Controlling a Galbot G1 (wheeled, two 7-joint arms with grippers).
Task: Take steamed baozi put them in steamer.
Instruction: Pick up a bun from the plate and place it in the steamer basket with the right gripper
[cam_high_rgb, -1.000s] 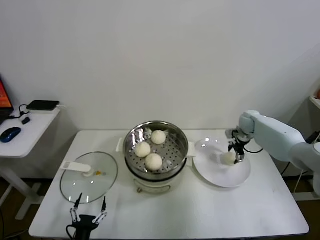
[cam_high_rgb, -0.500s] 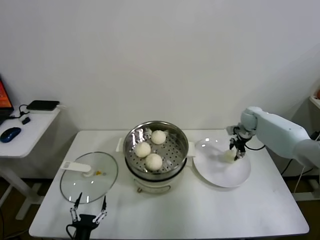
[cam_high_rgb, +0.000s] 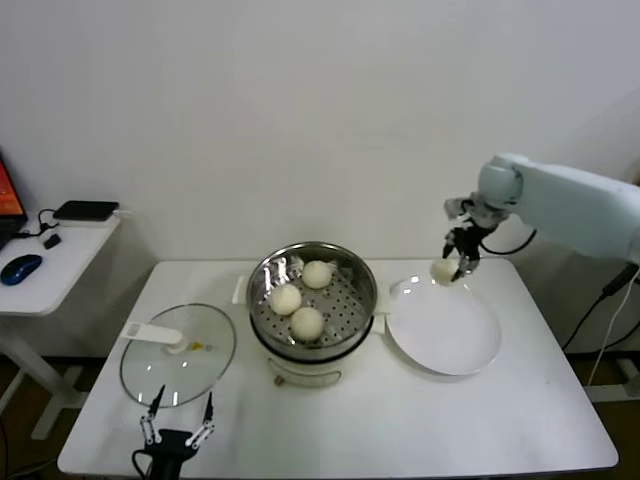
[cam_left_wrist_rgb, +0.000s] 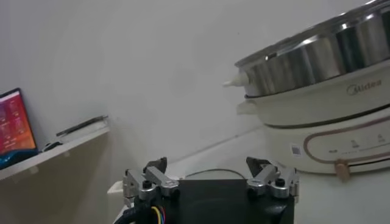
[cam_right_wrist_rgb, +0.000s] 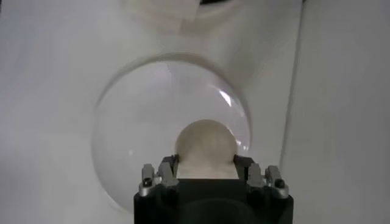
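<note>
Last bun lifted clear of the plate

The left gripper waits low at the table's front edge, claw spread wide, by the glass lid. Three round cream-white dough buns sit in the shiny steel steamer. The right gripper pinches a fourth bun by its sides above the flat white plate; it looks soft, light, easily dented.

The round shiny stainless-steel steamer carries the grey brand word "Midea" on its white base, seen in the left wrist view. Small grey markings lower on that base are too small to read.
</note>
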